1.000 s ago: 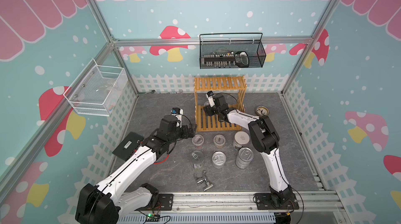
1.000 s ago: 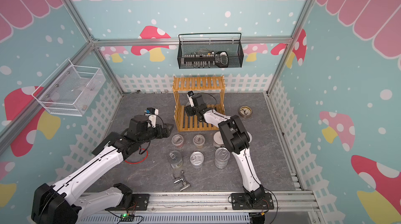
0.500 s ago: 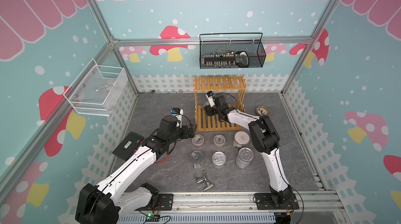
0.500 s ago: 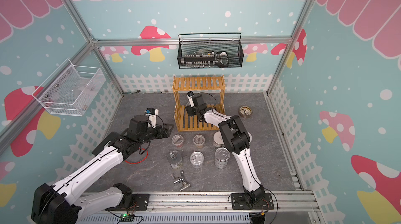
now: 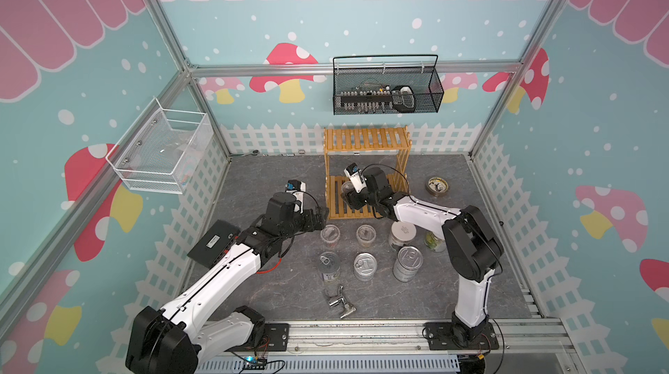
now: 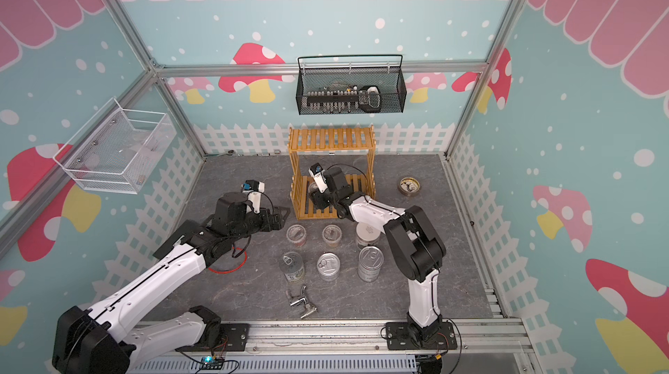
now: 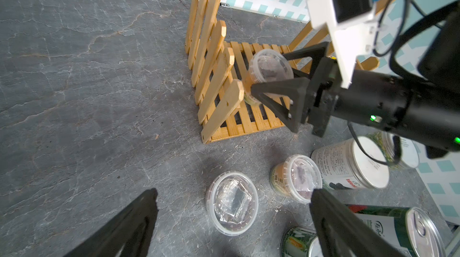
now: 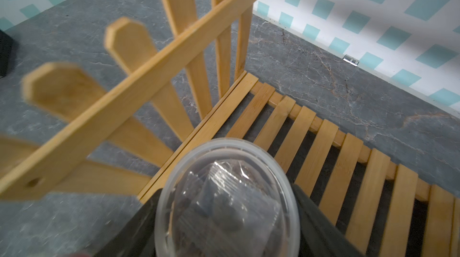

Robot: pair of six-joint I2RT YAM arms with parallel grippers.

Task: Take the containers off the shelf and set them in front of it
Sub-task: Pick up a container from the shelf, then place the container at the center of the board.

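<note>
The shelf (image 5: 365,140) (image 6: 331,138) stands at the back wall with a bare top tier. Under it, by the left side rail, my right gripper (image 5: 349,196) (image 7: 268,71) (image 8: 224,218) is shut on a small clear tub (image 5: 348,187) (image 7: 270,68) (image 8: 224,193), tilted over the lower slats (image 8: 323,143). My left gripper (image 5: 322,214) (image 6: 284,214) (image 7: 234,193) hangs open and holds nothing, above the floor beside the shelf's front left corner. In front of the shelf stand two clear tubs (image 5: 330,234) (image 5: 365,234), two jars (image 5: 402,232) (image 5: 434,242) and three tins (image 5: 329,267) (image 5: 365,265) (image 5: 408,261).
A chrome faucet (image 5: 338,301) lies near the front rail. A tape roll (image 5: 437,186) sits to the right of the shelf. A flat black box (image 5: 213,243) lies under my left arm. A black wire basket (image 5: 387,93) and a white mesh basket (image 5: 159,155) hang on the walls.
The right gripper's jaws have closed a little onto the clear tub. The right arm has shifted and risen a little; the left arm stays where it was.
</note>
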